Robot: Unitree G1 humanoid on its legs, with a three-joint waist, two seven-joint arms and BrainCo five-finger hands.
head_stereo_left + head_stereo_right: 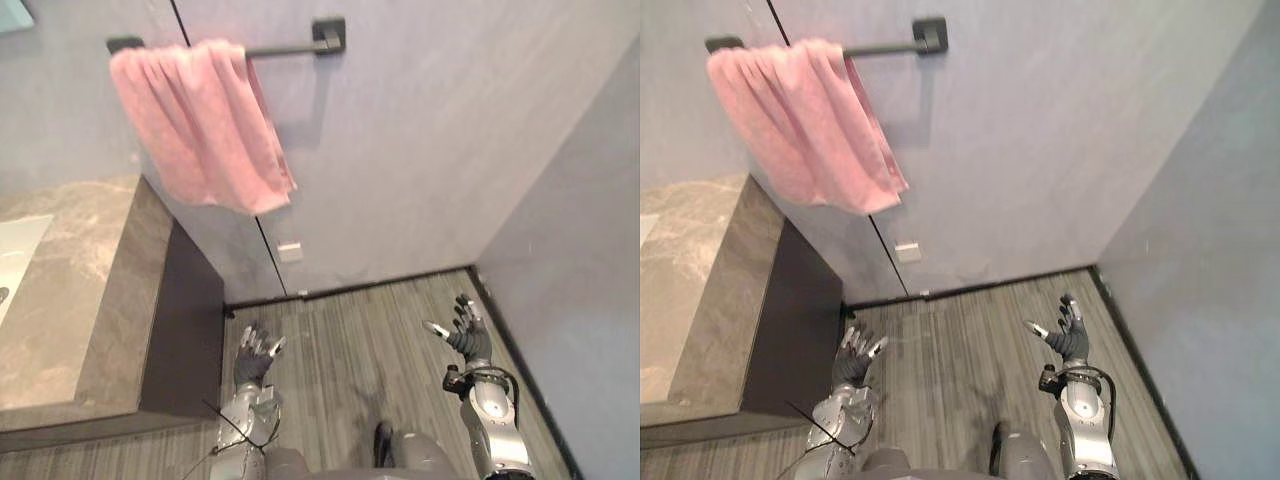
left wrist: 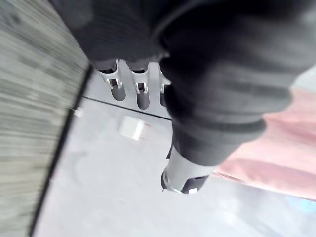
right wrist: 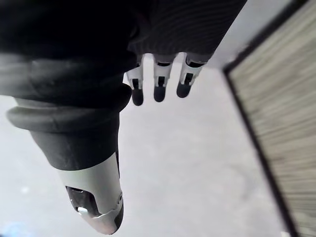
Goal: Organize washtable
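Note:
A pink towel (image 1: 200,125) hangs bunched over a dark wall rail (image 1: 290,46), one corner drooping lower at the right. Below it on the left stands the washtable, a brown marble counter (image 1: 85,290) with a white basin (image 1: 18,255) at its far left edge. My left hand (image 1: 255,355) is low over the floor beside the counter's dark side panel, fingers straight and empty. My right hand (image 1: 465,335) hovers above the floor near the right wall, fingers spread and empty. The left wrist view shows the pink towel (image 2: 276,148) past my left hand's fingers (image 2: 140,86).
A small white wall plate (image 1: 290,251) sits low on the grey wall under the towel. Wood-grain floor (image 1: 370,340) spreads between the counter and the grey right wall (image 1: 590,300). A dark vertical seam runs down the back wall.

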